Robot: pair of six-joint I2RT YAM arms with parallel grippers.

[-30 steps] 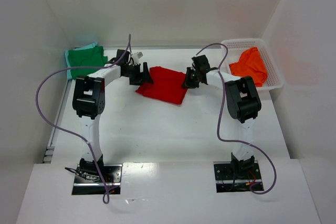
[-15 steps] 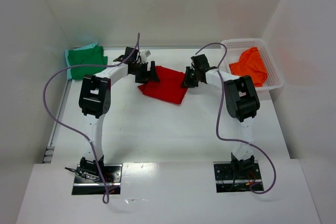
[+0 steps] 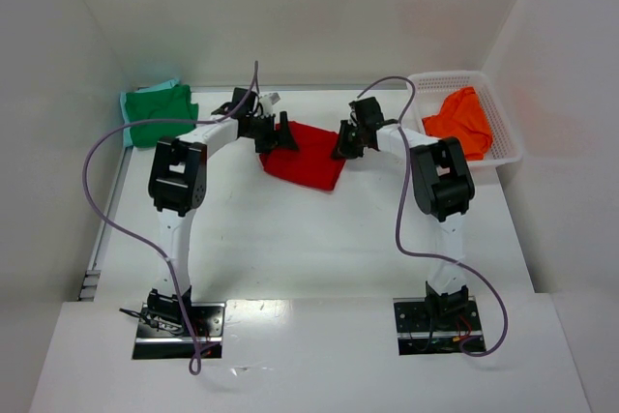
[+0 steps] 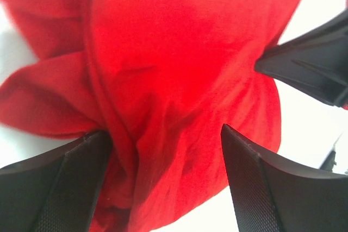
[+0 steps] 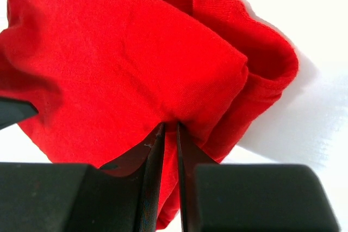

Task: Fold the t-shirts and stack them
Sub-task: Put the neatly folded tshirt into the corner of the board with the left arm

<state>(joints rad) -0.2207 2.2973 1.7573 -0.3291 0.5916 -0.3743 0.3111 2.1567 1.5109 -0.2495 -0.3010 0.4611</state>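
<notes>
Red t-shirt [image 3: 308,157] between parted left fingers [image 4: 54,188], clamped by right fingers [image 5: 149,188]; basket [image 3: 445,75] rightward.

Swung the left gripper [image 3: 280,136] rightward over the table [image 3: 290,239], farther onto the left edge of the red t-shirt [image 3: 311,160], jaws wide with cloth between them. Brought the left elbow rightward too, and bowed the purple cable [image 3: 90,162] taller. Pushed the shirt's left side inward, leaving it narrower and more bunched. Nudged the right gripper [image 3: 346,145], pinched on the shirt's right edge, slightly up and left.
</notes>
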